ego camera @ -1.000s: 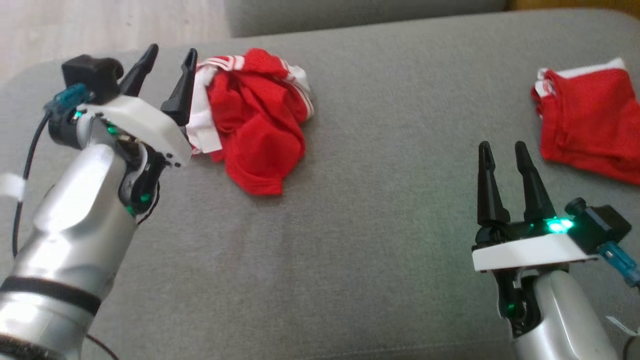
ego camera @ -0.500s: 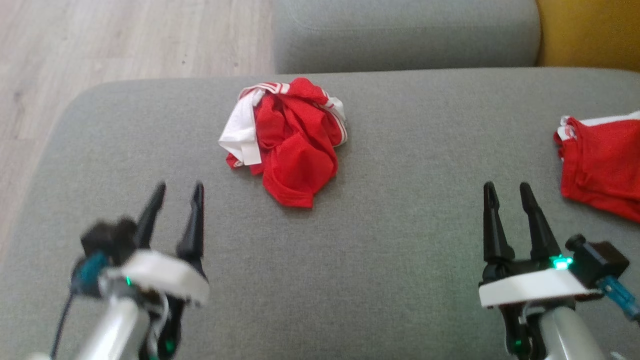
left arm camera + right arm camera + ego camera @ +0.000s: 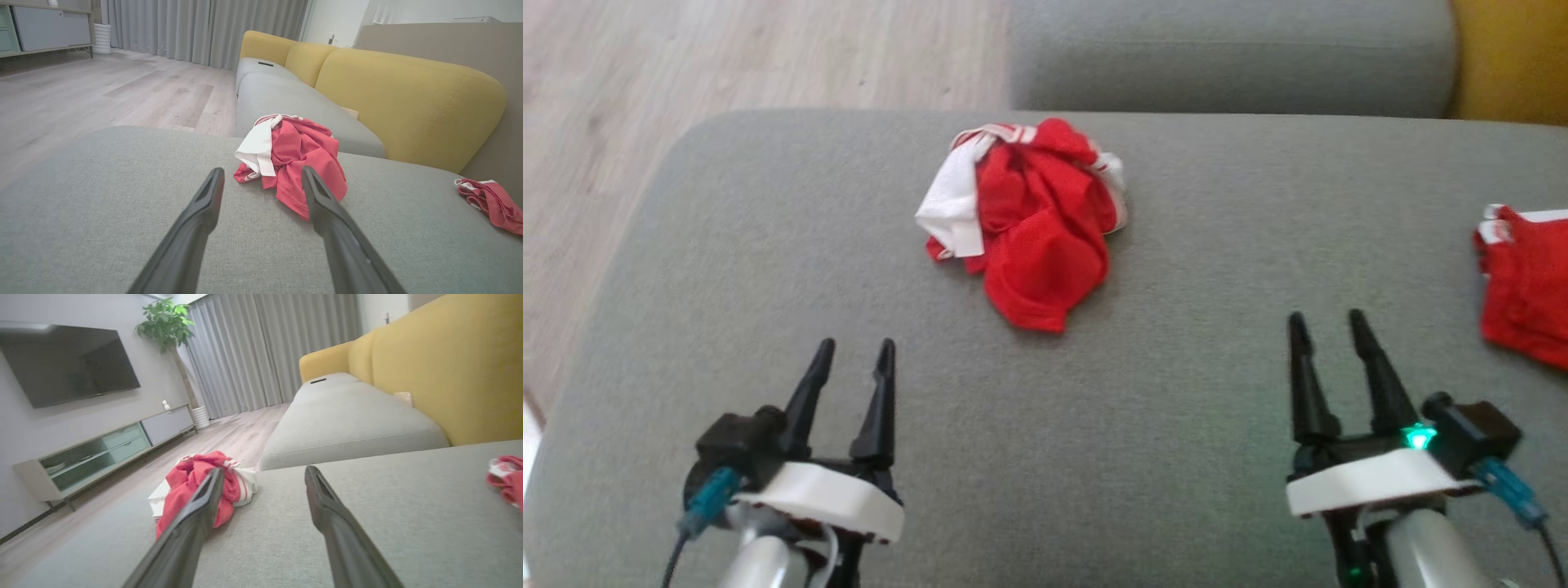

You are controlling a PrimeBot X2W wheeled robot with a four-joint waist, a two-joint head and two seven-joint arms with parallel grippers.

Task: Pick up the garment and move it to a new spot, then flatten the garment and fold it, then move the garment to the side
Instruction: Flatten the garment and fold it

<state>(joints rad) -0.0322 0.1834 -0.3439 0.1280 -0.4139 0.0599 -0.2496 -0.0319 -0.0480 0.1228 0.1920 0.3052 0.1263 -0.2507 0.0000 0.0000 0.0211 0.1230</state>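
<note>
— The garment?
— I see crumpled red fabric with white striped trim, heaped on the grey woven sofa cushion.
— Hands?
— My left hand and right hand both spread wide, empty, well apart from it.

Your head camera looks steeply down on the grey cushion; both wrist cameras skim low across it — all three share the crumpled garment, twelve o'clock from the head.

The left gripper hangs low over the grey seat, jaws wide apart and empty. Just beyond the tips lies a crumpled red-and-white garment. A second red garment lies well apart at the view's right, below the yellow backrest.
</note>
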